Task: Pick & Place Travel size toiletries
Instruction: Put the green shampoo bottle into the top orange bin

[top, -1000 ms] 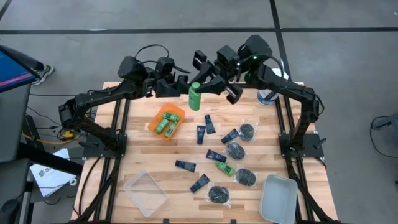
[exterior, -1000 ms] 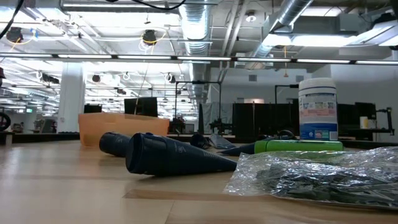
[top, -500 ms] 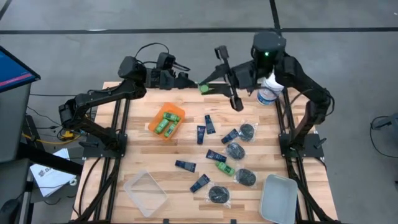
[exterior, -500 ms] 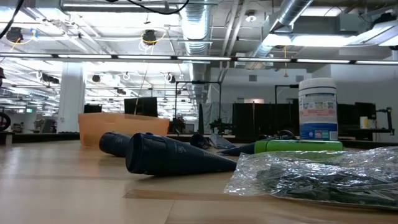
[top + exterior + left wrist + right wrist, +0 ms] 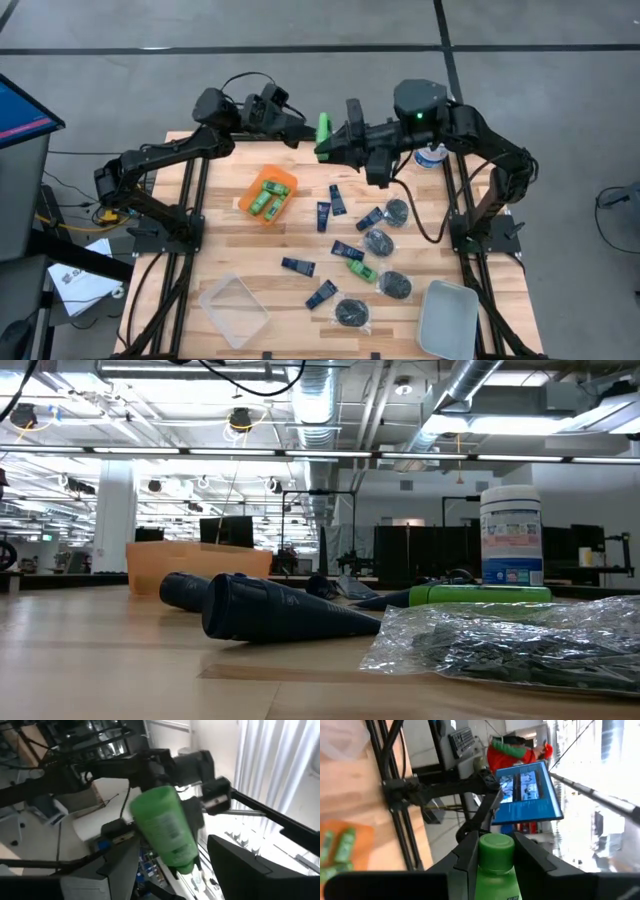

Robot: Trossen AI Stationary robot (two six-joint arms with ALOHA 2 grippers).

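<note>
Bottle point(image 5: 322, 131) between both pincers, above table point(image 5: 300, 235)

Wooden table point(image 5: 230, 255), toiletries point(image 5: 347, 251), orange tray point(image 5: 268, 193)

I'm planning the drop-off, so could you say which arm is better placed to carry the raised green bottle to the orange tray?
Probably left: the green bottle sits between the left gripper and right gripper, and the orange tray lies on the left arm's side.
</note>
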